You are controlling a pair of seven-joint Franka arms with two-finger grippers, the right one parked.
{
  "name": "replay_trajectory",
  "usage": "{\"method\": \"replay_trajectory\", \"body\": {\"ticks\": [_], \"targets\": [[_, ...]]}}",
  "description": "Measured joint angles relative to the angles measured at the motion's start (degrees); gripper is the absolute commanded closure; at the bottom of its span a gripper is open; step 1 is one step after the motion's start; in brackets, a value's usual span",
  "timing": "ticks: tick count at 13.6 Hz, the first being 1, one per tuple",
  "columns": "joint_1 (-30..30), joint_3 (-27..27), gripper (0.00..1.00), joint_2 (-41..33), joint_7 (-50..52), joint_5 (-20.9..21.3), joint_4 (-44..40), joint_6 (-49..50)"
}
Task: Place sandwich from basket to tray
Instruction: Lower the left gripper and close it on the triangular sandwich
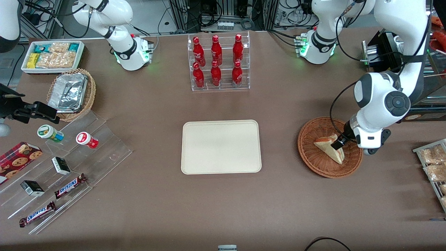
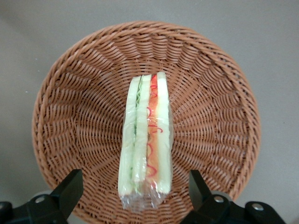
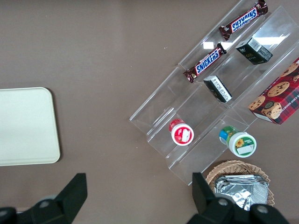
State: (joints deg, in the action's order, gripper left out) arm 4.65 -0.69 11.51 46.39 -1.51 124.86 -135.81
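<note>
Sandwich [image 2: 145, 140] lay in basket [image 1: 329, 148], ungrasped. Gripper [image 2: 135, 191] hovered just above it, jaws spread wide, not yet around wedge. Tray [image 1: 221, 146], at basket's 9 o'clock, bare. Grasp, lift, transfer remained.

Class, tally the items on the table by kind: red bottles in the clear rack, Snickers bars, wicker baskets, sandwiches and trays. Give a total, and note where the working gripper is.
Red bottles in the clear acrylic rack: 6
Snickers bars: 2
Wicker baskets: 2, the reddish-brown basket and the lighter foil-container basket
Triangular wrapped sandwich: 1
Cream rectangular tray: 1
Total: 12
The left gripper is open above the sandwich in the basket.
</note>
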Motion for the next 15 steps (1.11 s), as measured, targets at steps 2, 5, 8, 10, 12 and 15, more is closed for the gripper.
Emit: {"method": "replay_trajectory", "body": {"ticks": [2, 5, 8, 10, 12, 15], "targets": [[0.0, 0.0, 0.0, 0.2, 0.2, 0.0, 1.8, -2.3], [0.1, 0.0, 0.45, 1.4, 1.5, 0.0, 2.3, -4.9], [1.5, 0.0, 1.0, 3.4, 4.3, 0.0, 2.3, -7.0], [1.9, 0.0, 1.0, 3.8, 4.8, 0.0, 2.3, -7.3], [1.9, 0.0, 1.0, 3.7, 4.8, 0.0, 1.9, -7.3], [2.1, 0.1, 1.0, 2.9, 3.4, 0.1, -1.4, -0.9]]}}
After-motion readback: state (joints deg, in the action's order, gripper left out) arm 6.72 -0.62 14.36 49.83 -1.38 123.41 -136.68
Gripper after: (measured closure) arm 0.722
